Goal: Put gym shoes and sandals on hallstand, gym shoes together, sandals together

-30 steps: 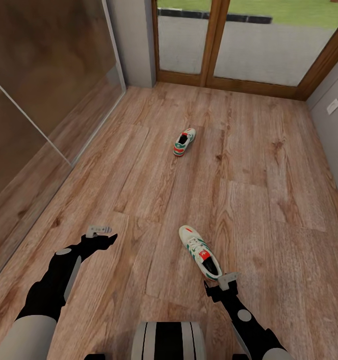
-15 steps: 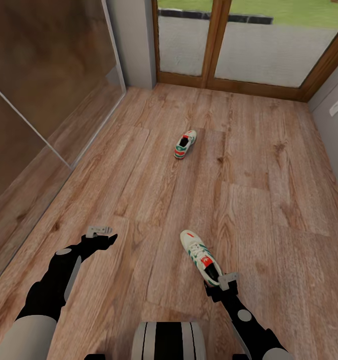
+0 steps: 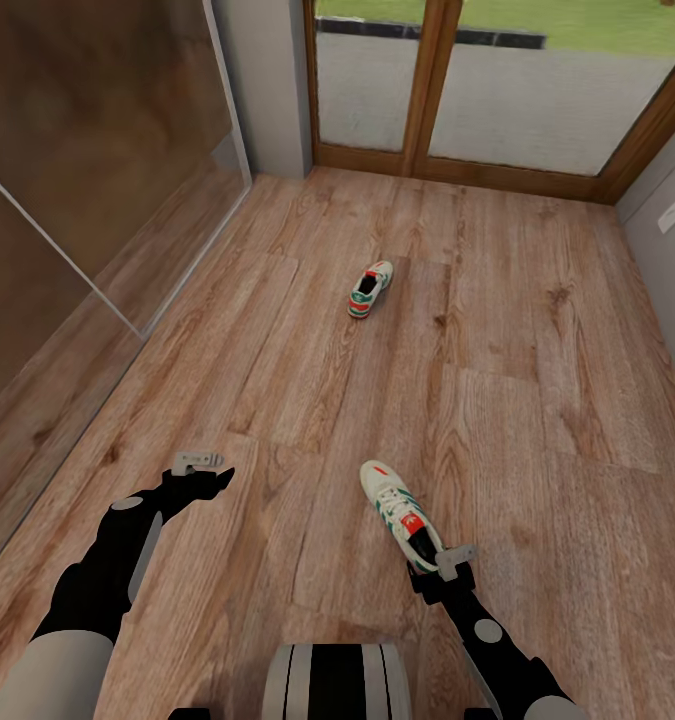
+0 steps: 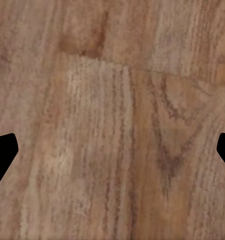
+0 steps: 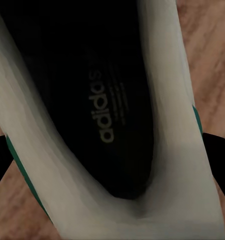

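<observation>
Comparing this moment with the picture half a second before, we found almost nothing changed: the near gym shoe [image 3: 401, 518], the far gym shoe [image 3: 369, 288] and both arms lay where they had been. Against the picture a full second back, the whole head view had slipped a little, which we took for the camera's own move, and the near shoe sat slightly lower in it, closer to the right claw [image 3: 453, 562].

That claw hung at the heel end of the near shoe, at about 5 o'clock in the head view, the shoe's toe pointing toward 11 o'clock. In the right wrist view we looked straight down into the shoe's dark opening [image 5: 87, 100], where the insole carried the pale word "adidas" with smaller lines of print beside it, too blurred for us to read. The claw's dark fingertips [image 5: 220, 160] stood on either side of the white heel collar, pinching it.

The far shoe lay on the corridor floor [image 3: 537, 400] near 12 o'clock, well apart from its mate, its red-orange heel toward us.

The left claw [image 3: 197, 461] hovered at 8 o'clock over bare planks; its fingertips [image 4: 2, 152] showed at the two edges of the left wrist view, spread wide and holding nothing.
</observation>
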Controlling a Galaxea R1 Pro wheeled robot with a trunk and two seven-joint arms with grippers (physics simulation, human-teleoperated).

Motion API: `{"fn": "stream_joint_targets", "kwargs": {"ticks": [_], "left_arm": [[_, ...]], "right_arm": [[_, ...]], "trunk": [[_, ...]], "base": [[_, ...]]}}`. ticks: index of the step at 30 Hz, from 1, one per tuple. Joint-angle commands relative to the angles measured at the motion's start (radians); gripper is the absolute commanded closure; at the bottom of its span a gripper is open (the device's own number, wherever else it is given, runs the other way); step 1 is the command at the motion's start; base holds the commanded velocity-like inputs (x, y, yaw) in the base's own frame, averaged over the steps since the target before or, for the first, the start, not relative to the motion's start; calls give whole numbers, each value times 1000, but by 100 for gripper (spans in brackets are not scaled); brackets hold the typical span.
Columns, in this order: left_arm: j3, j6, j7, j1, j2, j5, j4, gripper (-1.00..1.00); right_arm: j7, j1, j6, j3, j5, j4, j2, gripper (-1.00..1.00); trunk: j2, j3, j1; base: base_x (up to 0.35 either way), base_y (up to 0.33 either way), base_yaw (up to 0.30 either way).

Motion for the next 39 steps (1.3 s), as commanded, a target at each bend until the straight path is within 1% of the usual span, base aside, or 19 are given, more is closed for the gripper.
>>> {"fn": "stream_joint_targets", "kwargs": {"ticks": [1,23,29,36,37,39], "left_arm": [[3,3,-9,0,0,-10,-1,-100],[3,1,-9,3,1,-11,-3,-100],[4,0,-9,10,2,-12,-2,-100],[9,-11,-6,55,6,-15,-1,-100],[10,-35,-2,81,9,-17,-1,-100],[10,-62,0,98,10,-18,2,-100]], "right_arm": [[5,0,-4,-8,6,0,1,100],[5,0,-5,-8,6,0,1,100],[3,0,-4,-10,6,0,1,100],[1,0,-4,-10,5,0,1,100],[0,0,-5,-9,5,0,1,100],[0,0,-6,-9,5,0,1,100]], "trunk": [[0,-1,0],[0,-1,0],[1,23,-3],[3,50,-6],[3,54,-6],[4,61,-7]], "base": [[0,0,0],[0,0,0],[0,0,0],[0,0,0],[0,0,0],[0,0,0]]}}
